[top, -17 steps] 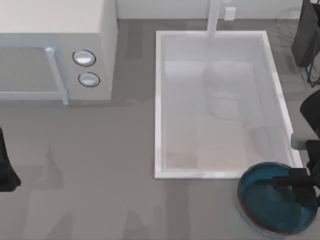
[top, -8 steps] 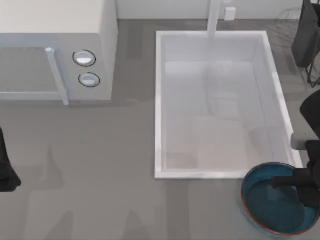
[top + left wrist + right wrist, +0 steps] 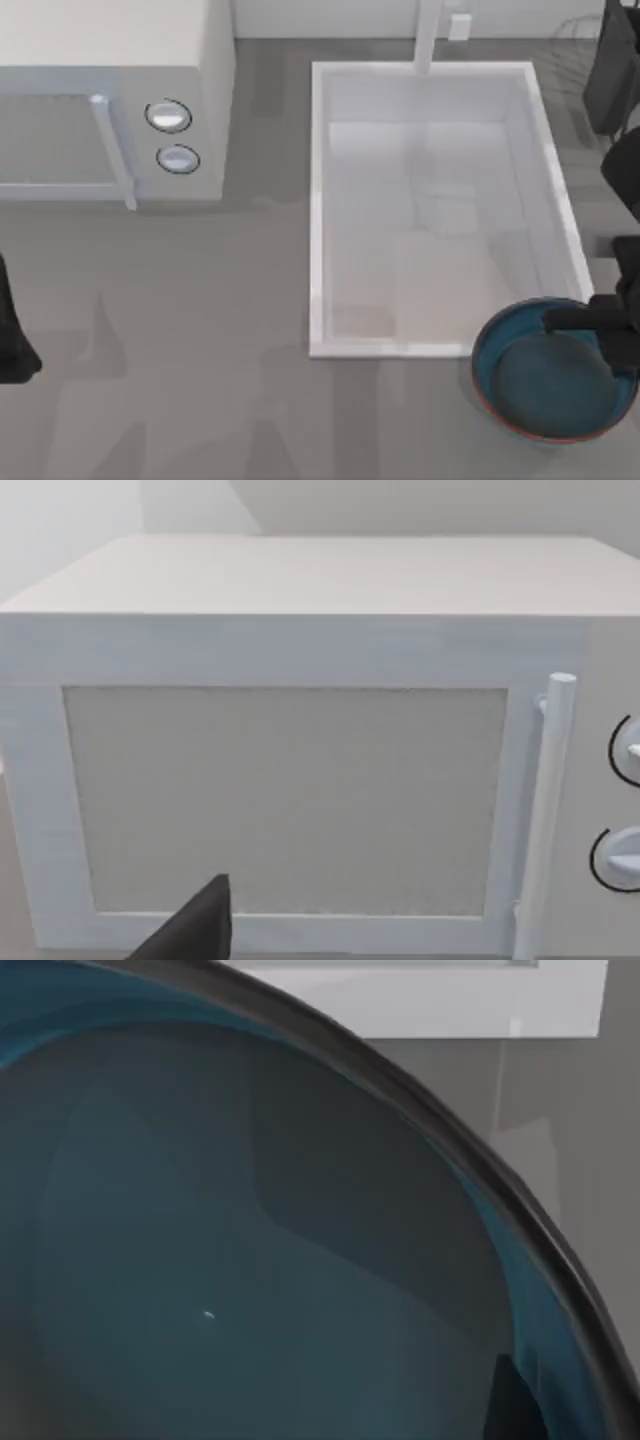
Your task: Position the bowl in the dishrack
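The blue-teal bowl with a reddish-brown rim hangs at the table's front right, just off the sink's near right corner. My right gripper is shut on the bowl's right rim, one dark finger reaching over the inside. Up close in the right wrist view, the bowl has its dark rim curving past. The dishrack stands at the far right, a dark panel with thin wires beside it, partly cut off. My left arm is parked at the left edge.
A large white sink with a tap lies in the middle right. A white microwave stands at the back left, facing the left wrist camera. Grey counter spreads across the front left.
The bowl has risen with my right gripper and drifted slightly left and towards the sink, looking larger from above. The left arm has not moved.
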